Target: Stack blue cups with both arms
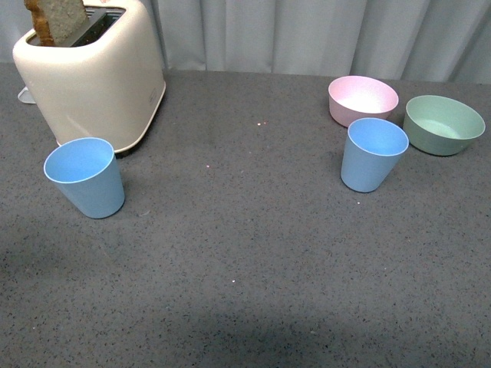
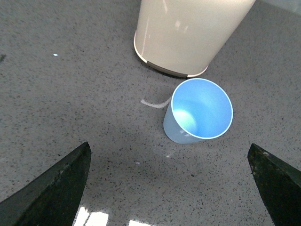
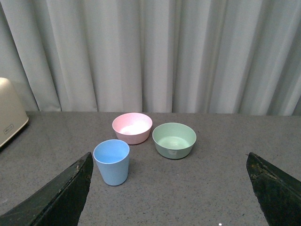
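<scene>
Left gripper (image 2: 169,148) hangs over the table, looking steeply down, fingers spread wide with nothing between them. The left blue cup (image 2: 200,113) stands upright ahead of those tips, mouth up, just beside the rounded base of the cream toaster (image 2: 188,33). Right gripper (image 3: 169,155) is held high and level, facing the curtain (image 3: 150,52), its two dark fingers (image 3: 56,197) parted just as wide and empty. The right blue cup (image 3: 112,162) sits ahead of it, nearer one finger than the other.

From the front, the table (image 1: 245,291) is dark grey and speckled, with pale pleated drapes behind. The toaster holds a slice of bread (image 1: 57,19) in its slot at far left. In front of it stands the one cup (image 1: 84,178), close to the toaster's base. The other cup (image 1: 373,157) is well apart on the right, just in front of the pink bowl (image 1: 363,100), with the green bowl (image 1: 443,124) beside that.

Between the cups lies a broad stretch of bare tabletop, and more of it runs forward to the near edge.
</scene>
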Available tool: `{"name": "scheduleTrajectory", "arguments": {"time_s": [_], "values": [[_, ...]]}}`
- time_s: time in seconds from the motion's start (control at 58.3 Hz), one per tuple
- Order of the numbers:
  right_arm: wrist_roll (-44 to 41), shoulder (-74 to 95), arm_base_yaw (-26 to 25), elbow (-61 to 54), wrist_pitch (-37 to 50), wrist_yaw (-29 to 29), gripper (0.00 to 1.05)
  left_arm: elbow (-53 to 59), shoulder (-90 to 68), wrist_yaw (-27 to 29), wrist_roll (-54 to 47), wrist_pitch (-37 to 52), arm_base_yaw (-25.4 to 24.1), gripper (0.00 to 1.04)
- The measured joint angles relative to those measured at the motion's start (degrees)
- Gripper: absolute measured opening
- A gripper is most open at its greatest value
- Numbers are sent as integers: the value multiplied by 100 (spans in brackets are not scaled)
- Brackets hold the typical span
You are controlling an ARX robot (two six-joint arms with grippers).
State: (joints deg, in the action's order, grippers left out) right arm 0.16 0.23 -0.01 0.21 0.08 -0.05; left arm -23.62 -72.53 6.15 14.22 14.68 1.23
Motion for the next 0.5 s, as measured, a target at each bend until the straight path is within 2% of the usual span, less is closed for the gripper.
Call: {"name": "scheduleTrajectory", "arguments": {"time_s": [0.12,0.498], "values": [[0,0,0,0,0,-2,95,-754,-1040,-160,295,-420,92,98],[0,0,0,0,0,-2,95,-1893,-2450,-273,968,-1331,291,98]]}}
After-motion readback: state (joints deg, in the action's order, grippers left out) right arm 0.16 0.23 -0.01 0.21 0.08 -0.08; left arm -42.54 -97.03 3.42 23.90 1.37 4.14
